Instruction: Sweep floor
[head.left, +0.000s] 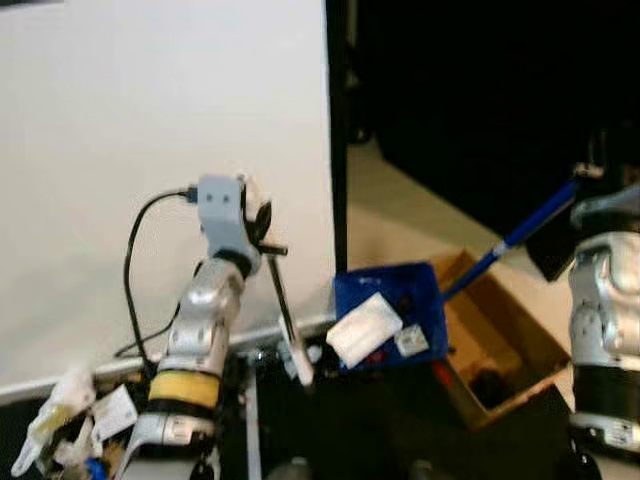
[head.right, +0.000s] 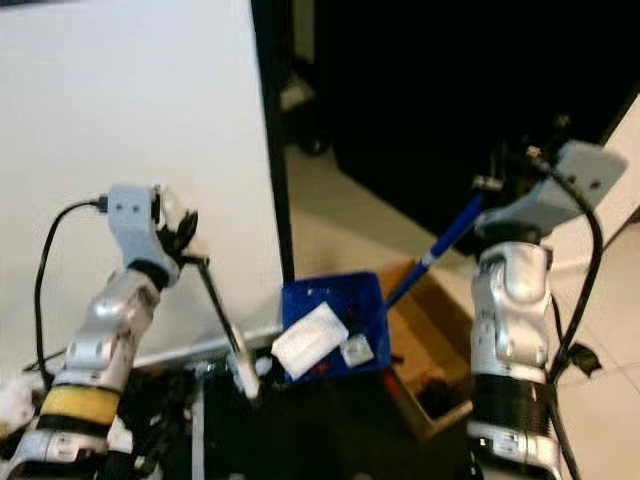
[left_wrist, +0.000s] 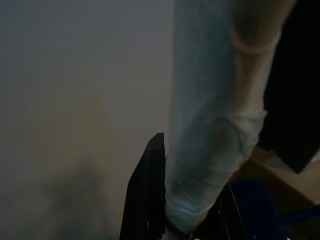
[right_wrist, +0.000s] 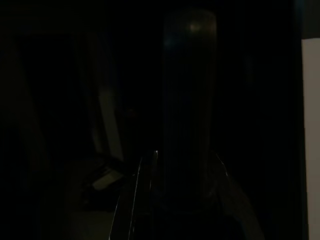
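My left gripper (head.left: 264, 228) is raised in front of the white wall and shut on the pale taped top of a brush handle (left_wrist: 215, 150). The brush's thin dark rod (head.left: 284, 300) slants down to a white end by the dustpan. The blue dustpan (head.left: 415, 290) is tilted over the box's left side and holds a white paper packet (head.left: 365, 328) and small scraps. Its long blue handle (head.right: 440, 245) rises up and right to my right gripper (head.right: 508, 172), which is shut on it. A dark round shaft (right_wrist: 189, 105) stands between the fingers in the right wrist view.
An open cardboard box (head.left: 505, 345) sits on the pale floor under and right of the dustpan. A white wall panel (head.left: 150, 120) fills the left, with a dark doorway beyond. Crumpled wrappers and paper (head.left: 60, 410) lie at the lower left by a black cable (head.left: 130, 290).
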